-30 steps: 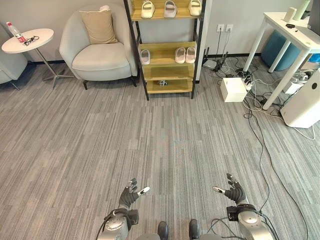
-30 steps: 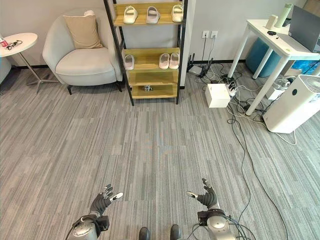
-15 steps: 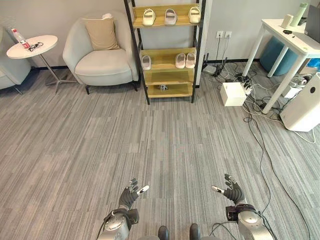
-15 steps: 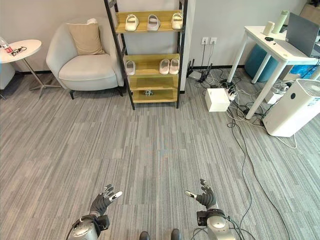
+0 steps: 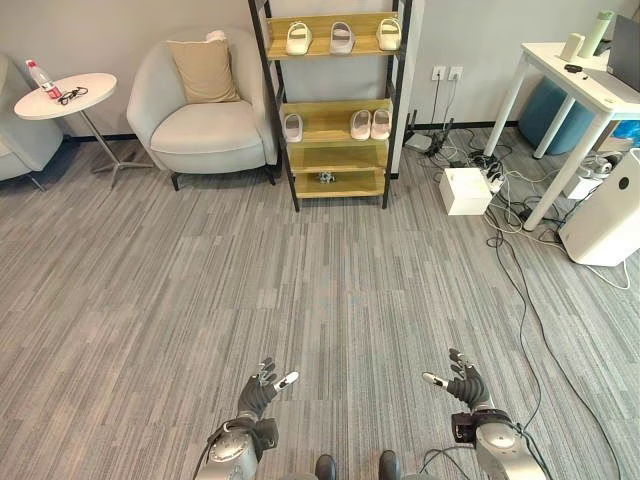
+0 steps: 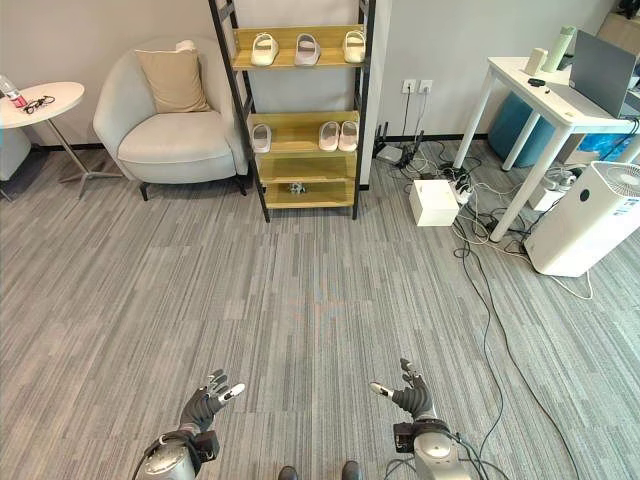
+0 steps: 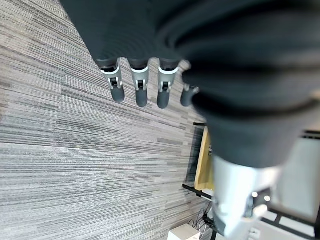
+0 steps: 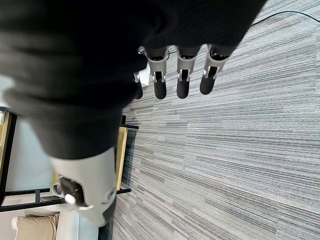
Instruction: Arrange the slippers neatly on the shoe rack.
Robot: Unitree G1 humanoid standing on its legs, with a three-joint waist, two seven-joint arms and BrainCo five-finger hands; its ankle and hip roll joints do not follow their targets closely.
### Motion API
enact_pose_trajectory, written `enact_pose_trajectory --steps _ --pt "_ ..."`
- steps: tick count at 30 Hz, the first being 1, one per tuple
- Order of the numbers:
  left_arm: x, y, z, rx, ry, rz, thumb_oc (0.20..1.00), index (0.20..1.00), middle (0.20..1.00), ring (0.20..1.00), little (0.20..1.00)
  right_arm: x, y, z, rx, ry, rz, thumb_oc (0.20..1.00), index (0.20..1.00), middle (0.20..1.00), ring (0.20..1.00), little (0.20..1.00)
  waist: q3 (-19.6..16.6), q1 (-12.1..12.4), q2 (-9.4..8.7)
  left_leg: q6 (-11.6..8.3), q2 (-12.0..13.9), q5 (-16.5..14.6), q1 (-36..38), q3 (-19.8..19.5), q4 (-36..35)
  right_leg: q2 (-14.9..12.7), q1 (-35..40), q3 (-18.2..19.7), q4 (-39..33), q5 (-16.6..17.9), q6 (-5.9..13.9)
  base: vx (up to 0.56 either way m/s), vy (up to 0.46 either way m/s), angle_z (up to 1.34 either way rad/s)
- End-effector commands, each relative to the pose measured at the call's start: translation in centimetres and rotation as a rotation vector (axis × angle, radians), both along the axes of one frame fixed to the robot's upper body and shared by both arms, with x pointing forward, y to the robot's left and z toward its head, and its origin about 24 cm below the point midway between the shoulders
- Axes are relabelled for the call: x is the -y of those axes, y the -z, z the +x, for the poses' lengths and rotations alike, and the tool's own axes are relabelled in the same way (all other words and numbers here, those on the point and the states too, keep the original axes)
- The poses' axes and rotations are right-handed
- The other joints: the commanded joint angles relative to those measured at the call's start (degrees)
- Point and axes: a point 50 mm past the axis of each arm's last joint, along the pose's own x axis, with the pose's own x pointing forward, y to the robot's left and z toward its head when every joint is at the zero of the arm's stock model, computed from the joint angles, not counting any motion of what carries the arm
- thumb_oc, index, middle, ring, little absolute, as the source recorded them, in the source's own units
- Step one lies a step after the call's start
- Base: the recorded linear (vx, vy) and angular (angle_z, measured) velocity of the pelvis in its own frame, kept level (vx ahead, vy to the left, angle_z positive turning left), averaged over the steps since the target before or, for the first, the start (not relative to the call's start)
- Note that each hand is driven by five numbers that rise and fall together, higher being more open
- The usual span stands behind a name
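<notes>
My left hand (image 5: 258, 392) and right hand (image 5: 463, 384) are spread and hold nothing. The pale slippers (image 5: 342, 38) sit on the tall wooden shoe rack's (image 5: 336, 148) shelves. Reaching clumsily could knock them off.

arms: silver-grey | left hand (image 5: 258, 393), right hand (image 5: 466, 383): dark ribbed covers, silver fingers, dark tips

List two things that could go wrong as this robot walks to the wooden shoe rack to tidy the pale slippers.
1. Loose cables sprawl over the grey carpet right of the black-framed wooden shoe rack; drifting that way could snag a foot.
2. The pale slippers sit unevenly spaced on two shelves, so the open left hand or right hand might knock a neighbouring slipper off when reaching in.
</notes>
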Motion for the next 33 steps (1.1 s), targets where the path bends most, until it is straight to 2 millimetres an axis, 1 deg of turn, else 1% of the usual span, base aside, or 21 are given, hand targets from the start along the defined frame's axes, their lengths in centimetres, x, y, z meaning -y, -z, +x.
enact_pose_trajectory --steps 1,5,8,9,10,11,12,15,16,19,20,21,22,23,26,27,28,30,31,32,33 --pt "-1.0 -1.7 2.3 0.102 -0.028 0.015 1.000 1.000 1.000 1.000 1.000 -0.5 -1.7 1.9 0.103 -0.027 -0.001 1.000 1.000 1.000 1.000 1.000 1.56 0.39 -1.68 -2.64 2.25 -5.45 1.14 -1.51 -0.02 -4.73 1.87 1.44 0.09 -5.99 5.91 0.02 0.042 -0.04" --pt "-1.8 -2.2 2.3 0.125 0.005 0.077 1.000 1.000 1.000 1.000 1.000 -0.1 -2.2 2.3 0.120 -0.030 -0.009 1.000 1.000 1.000 1.000 1.000 2.76 0.95 -2.49 -1.93 1.80 -5.34 0.24 -1.45 -0.02 -5.00 1.44 1.65 0.09 -5.75 6.05 0.01 0.075 -0.07" --pt "-2.0 -3.2 3.1 0.173 0.044 0.109 1.000 1.000 1.000 1.000 1.000 0.1 -2.6 2.7 0.136 -0.030 -0.020 1.000 1.000 1.000 1.000 1.000 3.62 1.16 -2.96 -1.22 1.29 -5.61 -0.58 -1.24 0.19 -5.69 -0.70 1.55 3.54 -5.93 6.54 -0.03 0.101 -0.01" --pt "-2.0 -3.8 3.6 0.206 0.064 0.130 1.000 1.000 1.000 1.000 1.000 0.0 -2.7 2.8 0.141 -0.035 -0.022 1.000 1.000 1.000 1.000 1.000 4.61 1.39 -2.95 -0.69 1.15 -5.99 -1.09 -0.96 0.41 -6.12 -4.52 1.17 9.71 -6.32 7.81 -0.05 0.062 -0.05" --pt "-2.0 -3.8 3.6 0.206 0.064 0.130 1.000 1.000 1.000 1.000 1.000 0.0 -2.7 2.8 0.141 -0.035 -0.022 1.000 1.000 1.000 1.000 1.000 4.51 1.47 -3.00 -0.67 1.11 -5.99 -1.24 -0.88 0.44 -6.16 -4.85 1.28 10.06 -6.49 7.83 -0.04 0.132 -0.20" --pt "-1.9 -4.2 3.8 0.223 0.075 0.131 1.000 1.000 1.000 1.000 1.000 0.0 -2.7 2.9 0.137 -0.042 -0.030 1.000 1.000 1.000 1.000 1.000 5.56 1.19 -2.79 -0.24 0.98 -6.18 -0.76 -0.67 0.43 -6.81 -8.68 1.09 17.74 -4.97 9.88 0.06 0.128 -0.15" --pt "-1.7 -4.5 4.3 0.242 0.069 0.127 1.000 1.000 1.000 1.000 1.000 -0.2 -2.9 3.1 0.148 -0.041 -0.033 1.000 1.000 1.000 1.000 1.000 6.60 0.67 -2.20 -0.23 1.42 -6.69 0.42 -0.88 -0.02 -7.05 -12.90 0.80 23.29 -3.15 10.50 0.11 0.131 -0.18" --pt "-1.1 -5.1 5.1 0.278 0.078 0.121 1.000 1.000 1.000 1.000 1.000 -0.2 -3.4 3.6 0.174 -0.040 -0.036 1.000 1.000 1.000 1.000 1.000 7.47 0.11 -2.25 -0.63 1.34 -7.94 1.74 -1.01 -0.02 -7.82 -15.11 -1.22 20.68 -2.82 9.44 0.18 -0.019 -0.09" --pt "-0.9 -5.9 6.0 0.319 0.073 0.119 1.000 1.000 1.000 1.000 1.000 0.0 -3.9 4.1 0.195 -0.035 -0.047 1.000 1.000 1.000 1.000 1.000 8.08 -0.54 -2.54 -1.16 1.01 -9.06 3.00 -1.63 -0.02 -7.93 -15.65 -3.29 13.93 -1.66 8.81 0.27 -0.108 0.25" --pt "-0.7 -6.8 7.3 0.366 0.061 0.118 1.000 1.000 1.000 1.000 1.000 0.7 -4.1 4.1 0.198 -0.028 -0.086 1.000 1.000 1.000 1.000 1.000 7.66 -2.01 -3.28 -2.22 1.09 -11.86 5.60 -3.25 -0.02 -7.18 -16.22 -2.72 5.20 0.54 8.91 0.42 -0.204 0.26" --pt "-0.6 -6.9 7.4 0.370 0.051 0.115 1.000 1.000 1.000 1.000 1.000 0.8 -3.9 3.8 0.193 -0.029 -0.089 1.000 1.000 1.000 1.000 1.000 6.94 -2.37 -3.35 -2.84 2.15 -12.71 6.81 -3.59 -0.02 -6.69 -16.09 -2.34 6.59 0.89 7.92 0.70 -0.502 0.27" --pt "-0.5 -6.8 7.1 0.368 0.030 0.086 1.000 1.000 1.000 1.000 1.000 1.1 -4.0 3.4 0.202 -0.028 -0.091 1.000 1.000 1.000 1.000 1.000 5.62 -3.15 -2.92 -4.80 5.80 -12.73 6.19 -3.49 6.23 -5.30 -14.42 -3.03 8.45 -1.83 5.50 0.51 -0.408 0.63" --pt "-0.5 -6.8 7.1 0.368 0.030 0.085 1.000 1.000 1.000 1.000 1.000 1.2 -4.0 3.4 0.202 -0.028 -0.091 1.000 1.000 1.000 1.000 1.000 5.56 -3.24 -2.86 -4.86 5.88 -12.98 5.94 -3.58 6.64 -5.25 -14.45 -3.13 8.49 -1.88 5.45 0.49 -0.420 0.97" --pt "-0.6 -6.8 6.8 0.361 0.027 0.078 1.000 1.000 1.000 1.000 1.000 1.0 -4.1 3.4 0.215 -0.040 -0.080 1.000 1.000 1.000 1.000 1.000 5.89 -2.72 -3.00 -5.51 5.78 -10.01 1.77 -4.24 17.13 -4.10 -12.12 -3.14 8.38 -3.33 3.73 0.28 -0.252 0.81" --pt "-1.2 -6.6 6.5 0.347 0.006 0.087 1.000 1.000 1.000 1.000 1.000 1.3 -4.4 3.6 0.223 -0.030 -0.076 1.000 1.000 1.000 1.000 1.000 8.23 -0.71 -4.55 -4.76 3.43 -4.38 -7.80 -6.47 33.49 -3.58 -8.08 -2.00 7.77 -6.02 1.18 0.29 -0.257 -0.14" --pt "-1.3 -6.6 6.6 0.346 -0.002 0.090 1.000 1.000 1.000 1.000 1.000 1.4 -4.4 3.6 0.221 -0.024 -0.074 1.000 1.000 1.000 1.000 1.000 8.58 -0.19 -5.15 -4.37 2.76 -5.54 -10.84 -6.28 33.72 -3.92 -7.05 -1.74 7.44 -6.75 1.06 0.46 -0.179 -0.28" --pt "-1.4 -6.5 6.5 0.339 -0.008 0.094 1.000 1.000 1.000 1.000 1.000 1.6 -4.2 3.6 0.216 -0.005 -0.070 1.000 1.000 1.000 1.000 1.000 8.61 0.65 -5.34 -3.80 2.54 -7.41 -14.18 -5.39 29.50 -3.84 -4.94 -1.34 6.35 -8.05 1.33 0.32 -0.057 -0.09" --pt "-1.4 -6.4 6.4 0.335 -0.005 0.102 1.000 1.000 1.000 1.000 1.000 1.8 -4.2 3.5 0.213 0.003 -0.072 1.000 1.000 1.000 1.000 1.000 8.70 1.14 -5.37 -3.63 2.64 -8.36 -14.24 -4.50 25.93 -3.88 -3.51 -1.29 5.63 -8.68 1.59 0.33 0.033 -0.13" --pt "-1.4 -6.3 6.3 0.325 -0.004 0.110 1.000 1.000 1.000 1.000 1.000 1.9 -4.2 3.6 0.212 0.013 -0.077 1.000 1.000 1.000 1.000 1.000 8.58 2.12 -4.50 -4.44 3.47 -4.16 -15.46 -3.99 15.69 -3.06 -0.81 -1.27 4.12 -9.79 1.96 0.45 0.105 -0.29" --pt "-1.5 -6.3 6.4 0.327 -0.002 0.120 1.000 1.000 1.000 1.000 1.000 2.1 -4.1 3.6 0.209 0.022 -0.083 1.000 1.000 1.000 1.000 1.000 8.41 2.55 -3.61 -4.91 4.32 0.38 -16.53 -4.02 9.66 -2.35 0.27 -1.36 3.53 -10.30 2.14 0.48 0.128 -0.12" --pt "-1.3 -6.4 6.6 0.330 -0.001 0.125 1.000 1.000 1.000 1.000 1.000 2.4 -4.2 3.7 0.214 0.040 -0.095 1.000 1.000 1.000 1.000 1.000 8.31 2.85 -3.33 -5.37 4.80 2.01 -18.99 -2.44 5.99 -2.11 2.13 -1.82 2.59 -11.10 2.27 0.33 0.101 -0.05"
